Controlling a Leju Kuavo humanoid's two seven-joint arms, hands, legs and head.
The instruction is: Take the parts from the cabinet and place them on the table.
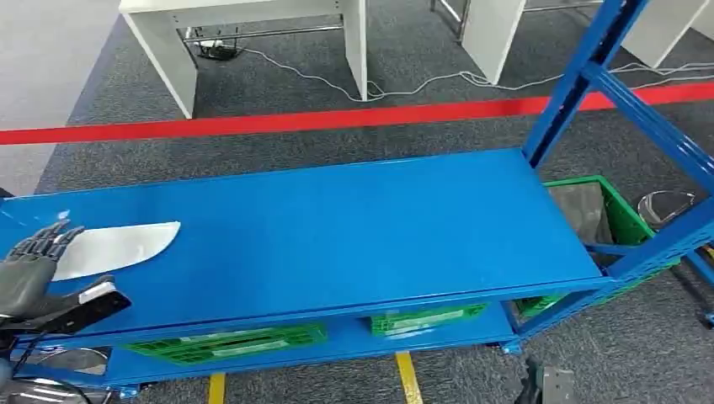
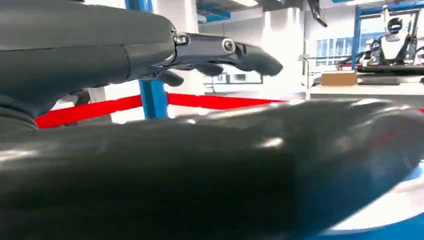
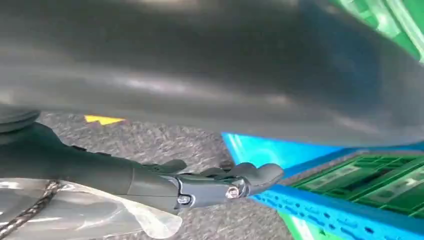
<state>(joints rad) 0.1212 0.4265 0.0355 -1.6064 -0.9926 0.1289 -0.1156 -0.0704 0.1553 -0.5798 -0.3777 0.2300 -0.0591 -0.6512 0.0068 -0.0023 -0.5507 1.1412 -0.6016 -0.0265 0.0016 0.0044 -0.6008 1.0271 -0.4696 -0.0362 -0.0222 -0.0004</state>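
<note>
A flat white blade-shaped part (image 1: 122,246) lies on the top shelf of the blue cabinet (image 1: 354,227), near its left end. My left hand (image 1: 34,273) hovers at the part's left end with fingers spread, and its fingertips (image 1: 52,238) overlap the part's edge; nothing is gripped. The left wrist view has the fingers (image 2: 225,52) stretched out above the thick thumb, with a white patch of the part (image 2: 390,212) below. My right hand (image 3: 220,185) hangs low beside the cabinet's lower shelf edge, fingers straight and holding nothing.
Green crates (image 1: 227,343) (image 1: 425,318) sit on the lower shelf and a green bin (image 1: 619,215) stands at the cabinet's right end. A blue upright (image 1: 581,76) rises at the back right. A red barrier belt and white tables (image 1: 168,34) lie beyond. Clear plastic (image 3: 90,210) hangs under my right wrist.
</note>
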